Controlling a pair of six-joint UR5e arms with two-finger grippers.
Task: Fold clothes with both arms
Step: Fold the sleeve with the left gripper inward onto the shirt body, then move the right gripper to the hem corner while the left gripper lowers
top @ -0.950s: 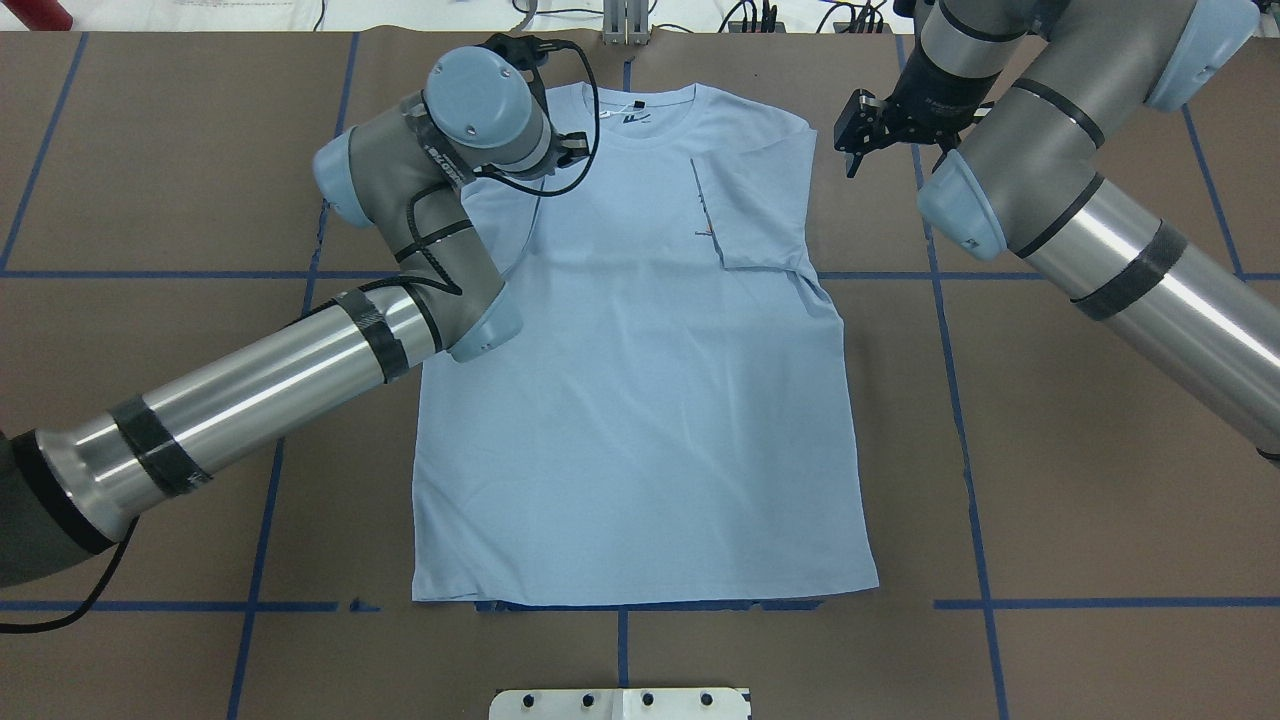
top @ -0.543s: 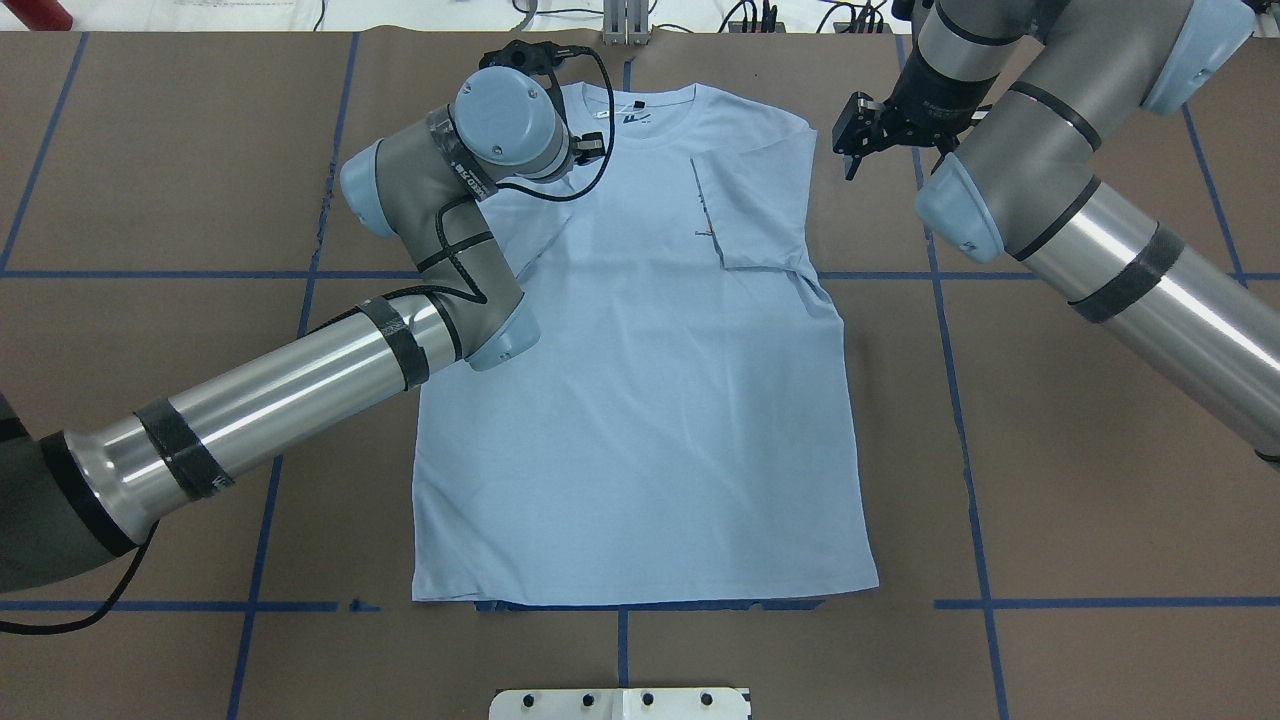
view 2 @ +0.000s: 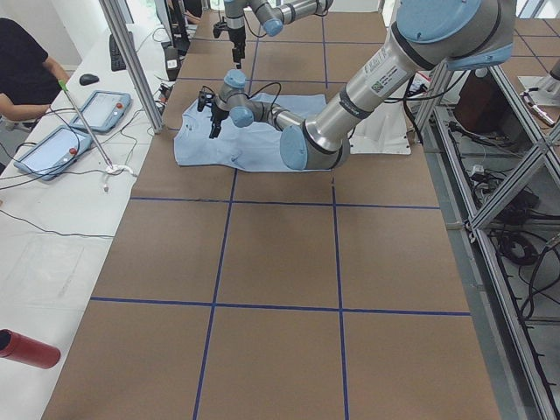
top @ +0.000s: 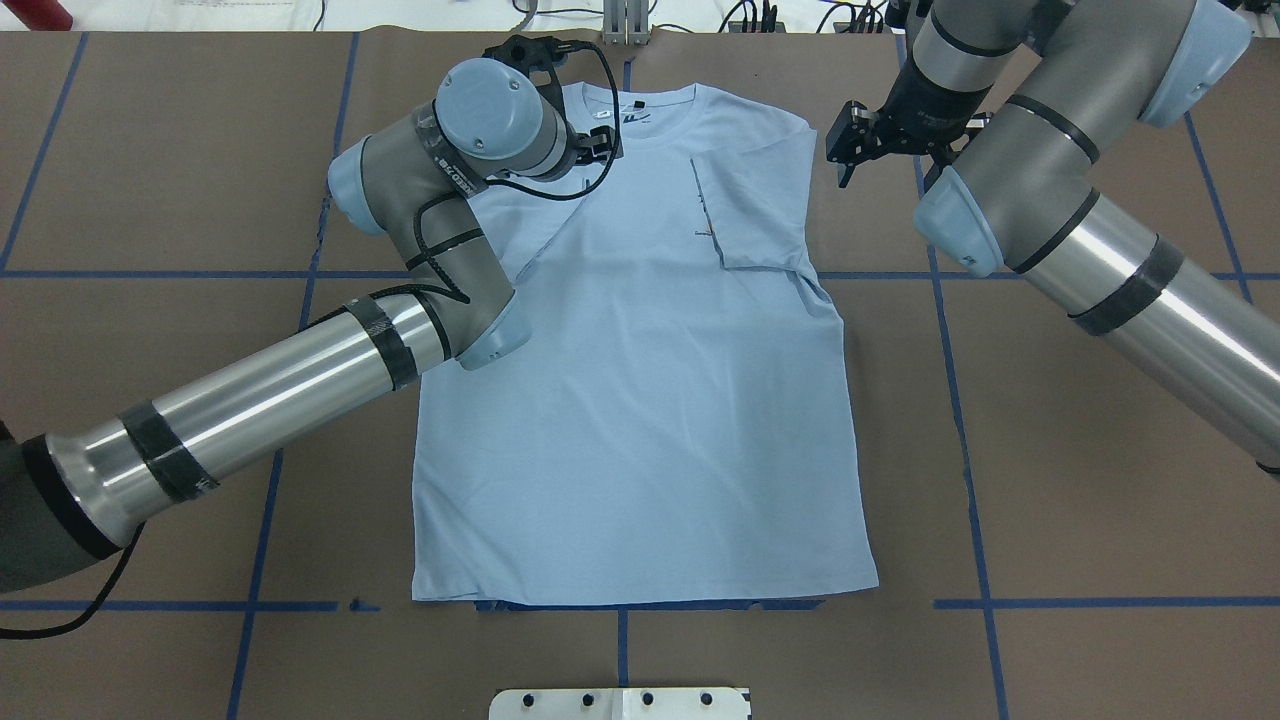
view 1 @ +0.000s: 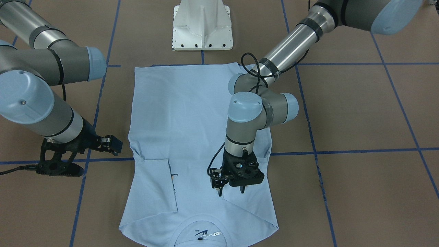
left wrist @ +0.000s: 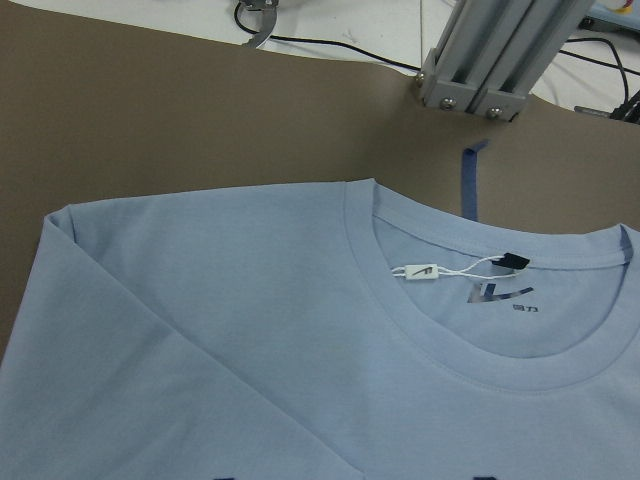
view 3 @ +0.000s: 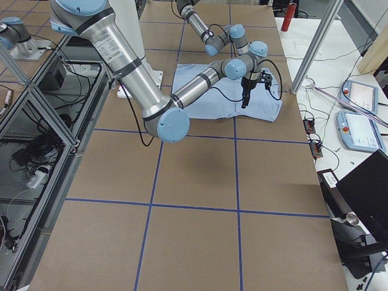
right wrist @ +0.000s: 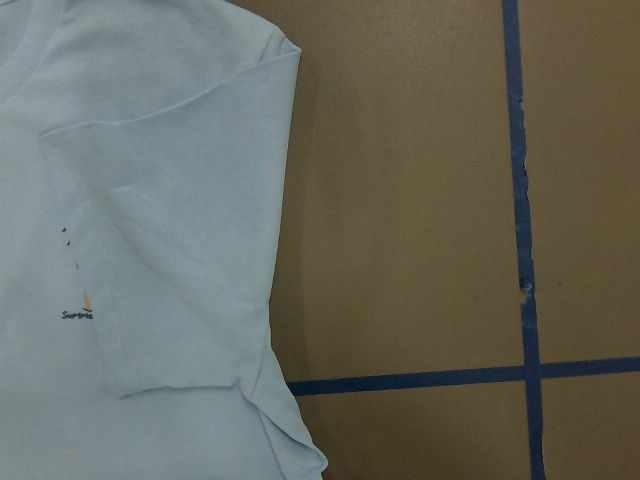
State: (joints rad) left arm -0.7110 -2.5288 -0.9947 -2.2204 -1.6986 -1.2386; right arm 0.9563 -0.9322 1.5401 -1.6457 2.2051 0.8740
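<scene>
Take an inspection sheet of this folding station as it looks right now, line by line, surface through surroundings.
Surface: brown table with a blue tape grid, flat.
Job's things: T-shirt lies flat, collar on the side far from the robot, both sleeves folded inward.
Clutter: nothing seen on the table.
Grippers: left gripper open and empty, over the shirt near the collar; right gripper beside the shirt over bare table, open.
Cables: black cable loops along the left arm.
Surroundings: white pedestal base; person at a side bench with tablets; red cylinder.
</scene>
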